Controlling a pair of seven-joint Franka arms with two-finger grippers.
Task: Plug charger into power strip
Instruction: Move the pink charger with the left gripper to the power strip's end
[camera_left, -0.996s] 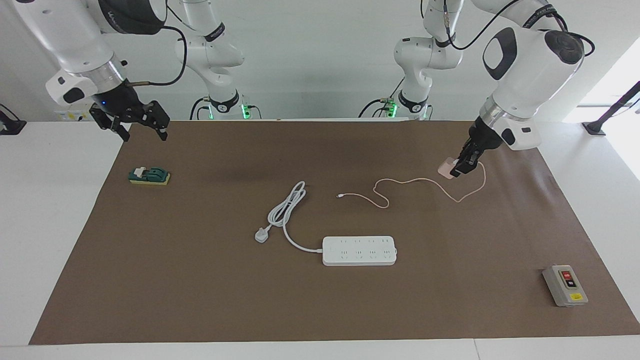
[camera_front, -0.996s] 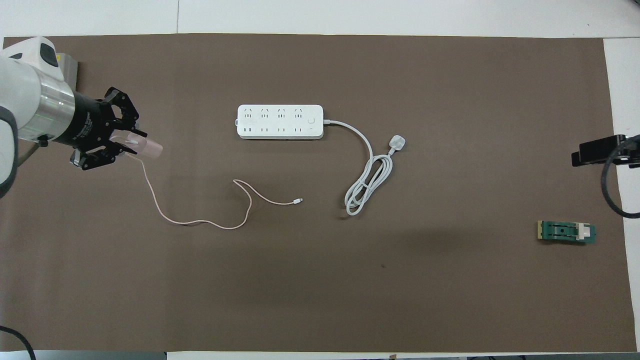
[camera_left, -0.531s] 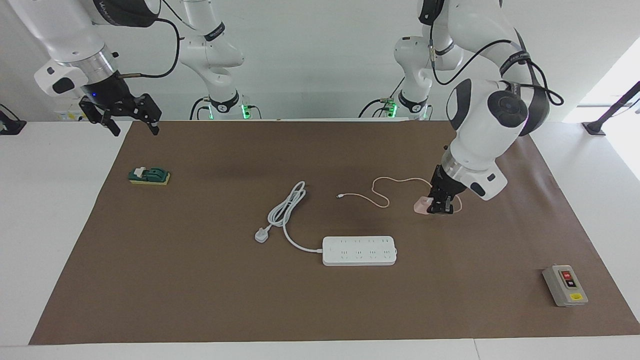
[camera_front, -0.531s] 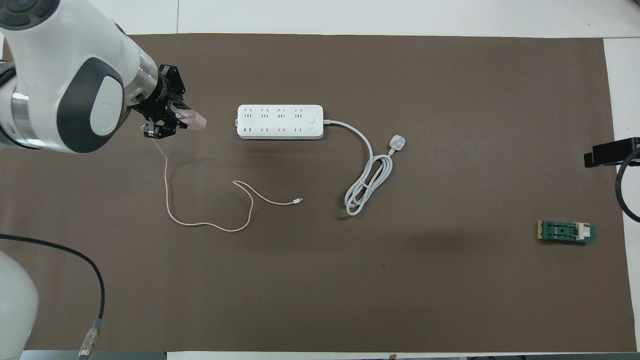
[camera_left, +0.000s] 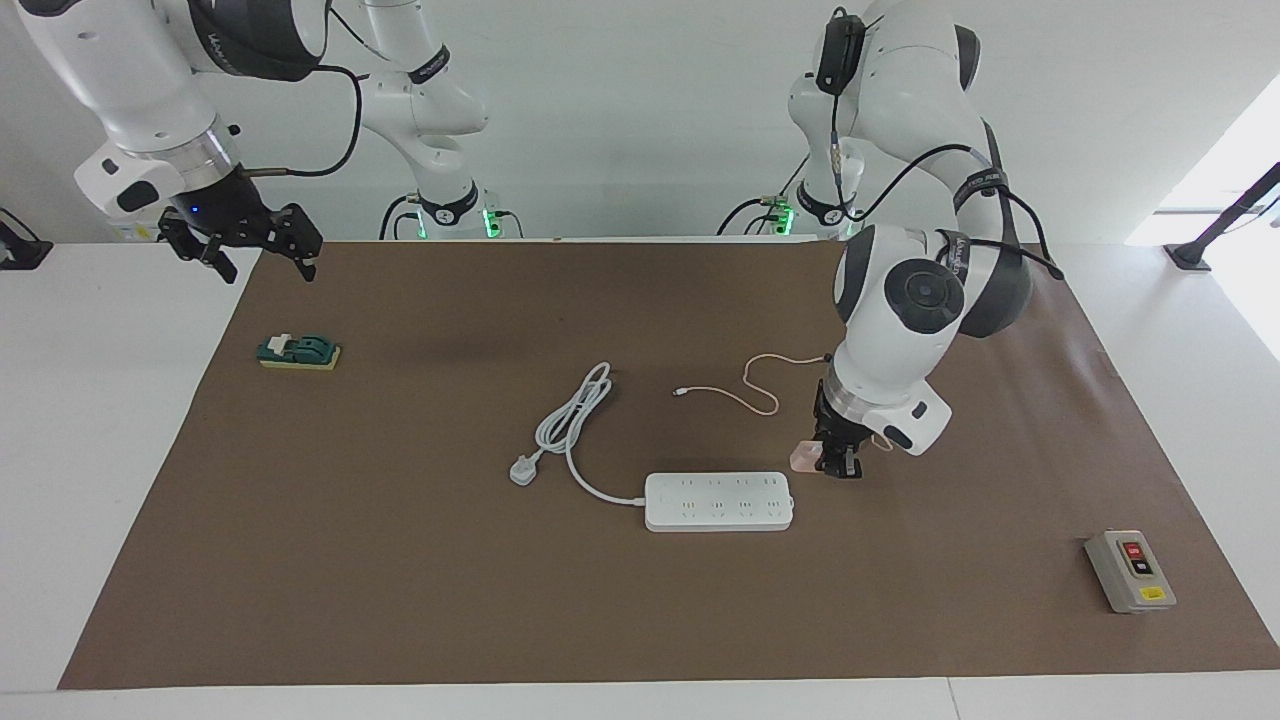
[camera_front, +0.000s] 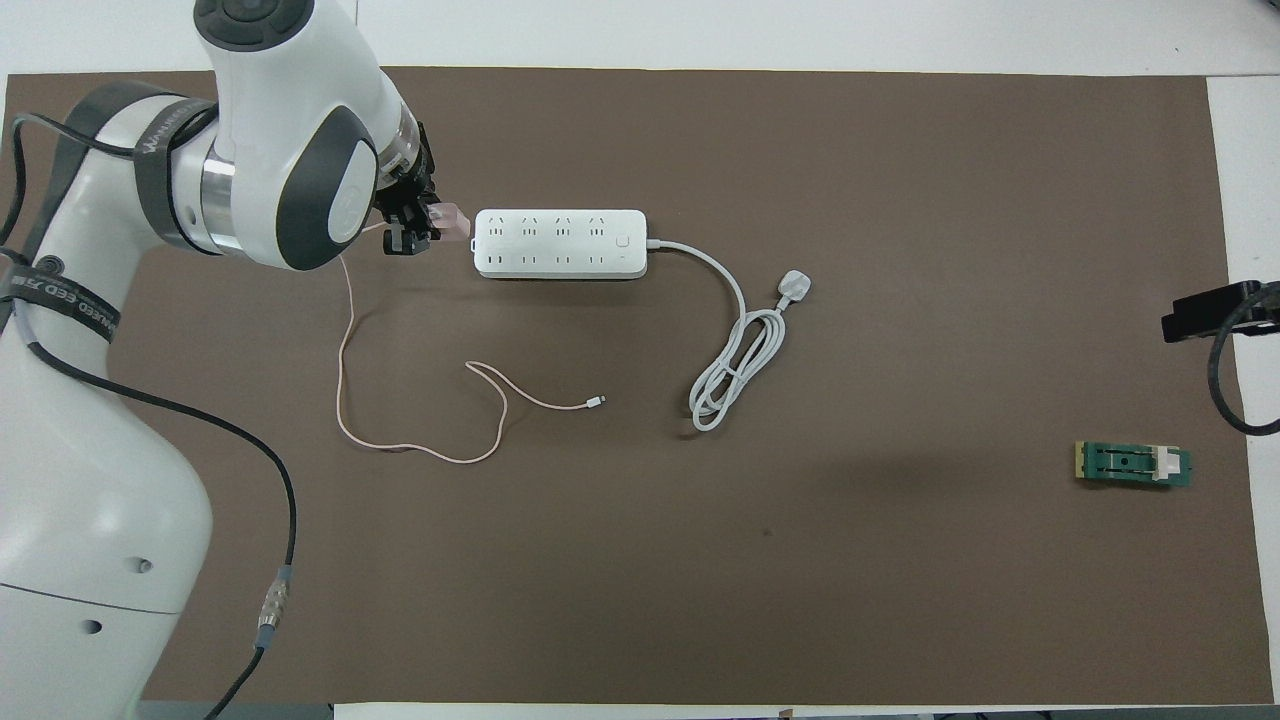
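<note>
gripping the pink charger (camera_left: 804, 457), the left gripper (camera_left: 838, 464) hung clenched on it in the air just beside the power strip (camera_left: 719, 501), at the strip's end toward the left arm. the charger's thin pink cable (camera_front: 400, 440) trailed on the brown mat (camera_left: 400, 600). the right gripper (camera_left: 255, 250) waited with its fingers spread over the mat's corner, near a green block (camera_left: 298, 352).

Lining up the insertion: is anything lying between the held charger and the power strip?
Nothing: in the overhead view the charger, held by the left gripper, hangs just off the end of the power strip, with only bare brown mat in between.
</note>
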